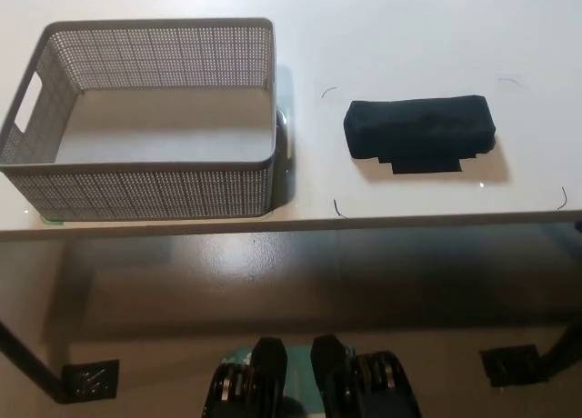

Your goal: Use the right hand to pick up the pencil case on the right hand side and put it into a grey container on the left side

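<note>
A white desk (400, 27) carries two things, well apart from each other. Toward its right end, near the front edge, lies a black pencil case (419, 127), long side running along the desk, with a flat dark flap or tab showing beneath its front side. Thin curved marks sit on the desk surface around the case, roughly at four corners. Toward the left end stands a grey container (155, 186) with perforated walls and a handle slot in its left wall; its front wall comes close to the desk's front edge, and its bare floor shows inside. Neither the left hand nor the right hand appears in the head view, so nothing has hold of the case
</note>
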